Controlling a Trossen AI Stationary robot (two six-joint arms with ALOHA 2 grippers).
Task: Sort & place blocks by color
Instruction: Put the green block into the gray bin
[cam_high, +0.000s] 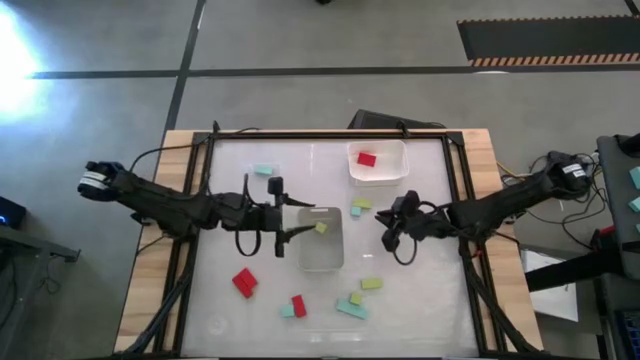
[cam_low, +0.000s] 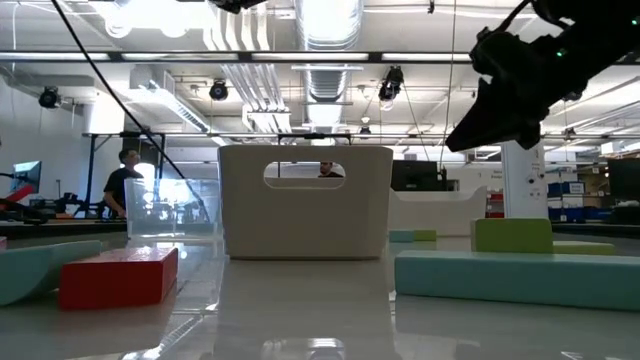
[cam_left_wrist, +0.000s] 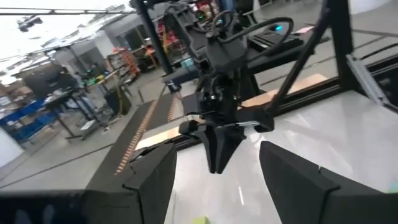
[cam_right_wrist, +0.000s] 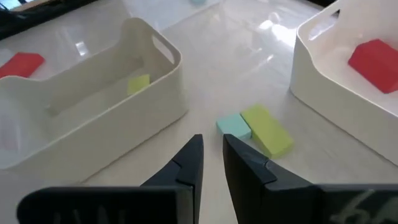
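White desk (cam_high: 420, 300): left pincer (cam_high: 305, 223) released above the centre bin (cam_high: 322, 250) (a yellow-green block (cam_high: 321, 227) inside). Right pincer (cam_high: 388, 228), clenched empty, must next open over the yellow-green block (cam_right_wrist: 266, 129) at its eleven o'clock.

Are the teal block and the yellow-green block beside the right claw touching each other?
Touching. The right wrist view shows the teal block butted against the yellow-green block, no gap between them.

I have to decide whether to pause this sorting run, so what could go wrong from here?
1. The teal block touches the yellow-green block just ahead of the right claw; its nearly shut fingers could nudge or grab both.
2. The left claw hangs open over the middle bin, which already holds a yellow-green block; lowering could clip the bin's wall.
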